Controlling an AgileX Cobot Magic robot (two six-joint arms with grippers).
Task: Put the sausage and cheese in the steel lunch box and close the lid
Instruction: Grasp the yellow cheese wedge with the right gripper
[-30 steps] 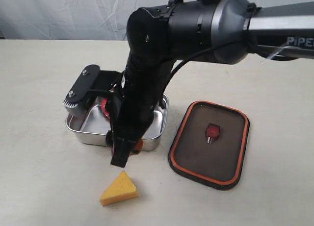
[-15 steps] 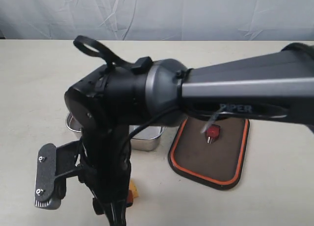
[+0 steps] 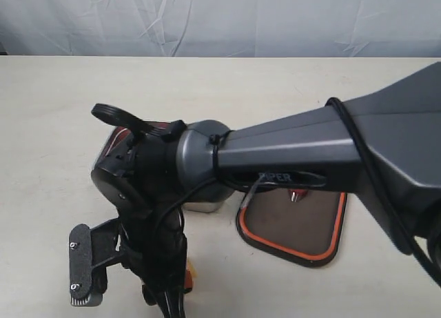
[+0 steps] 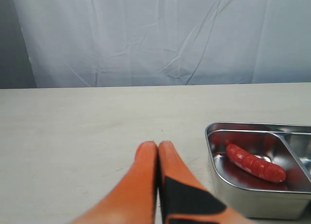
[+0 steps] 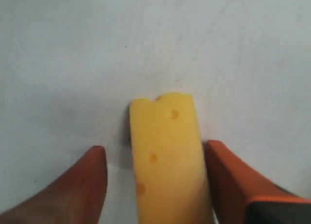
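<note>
Yellow cheese lies on the table between the two orange fingers of the right claw, which is spread wide and grips nothing; one finger is just beside the cheese, the other stands apart. The left claw is squeezed tight with nothing in it, away from the box, and the red sausage lies in the box's end part, well off the table's far edge. The dark lid lies near the box, orange rim up.
</note>
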